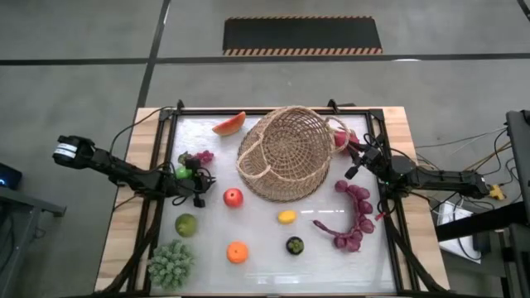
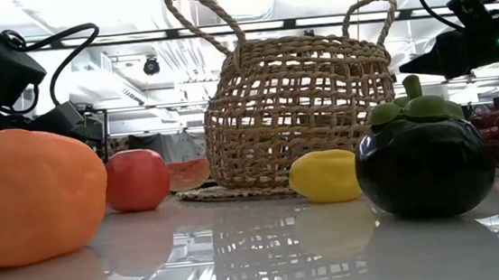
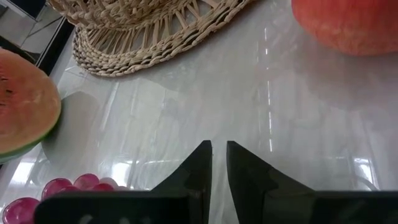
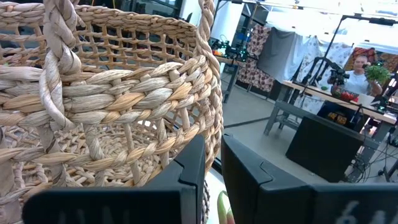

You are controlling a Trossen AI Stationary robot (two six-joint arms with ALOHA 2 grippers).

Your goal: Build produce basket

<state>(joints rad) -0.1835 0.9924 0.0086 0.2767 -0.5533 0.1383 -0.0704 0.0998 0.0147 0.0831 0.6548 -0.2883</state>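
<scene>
While the green grape bunch (image 1: 171, 264), orange (image 1: 238, 252) and dark round fruit (image 1: 295, 245) line the near edge of the table (image 1: 265, 273), the lemon (image 1: 286, 217), red apple (image 1: 233, 197) and green pear (image 1: 185, 224) lie a little farther in. At about nine o'clock the left gripper (image 1: 201, 189) rests low over the white surface, its fingers (image 3: 198, 171) nearly together with only a thin gap and nothing between them; a small purple grape bunch (image 1: 201, 156) and a green apple (image 1: 182, 173) sit just beside it. At three o'clock the right gripper (image 1: 358, 161) sits against the basket (image 1: 286, 153), its fingers (image 4: 189, 168) almost together at the woven rim. Long purple grapes (image 1: 354, 217) sprawl at four o'clock. The basket stands toward twelve o'clock, upright, with a watermelon slice (image 1: 229, 124) at eleven o'clock.
</scene>
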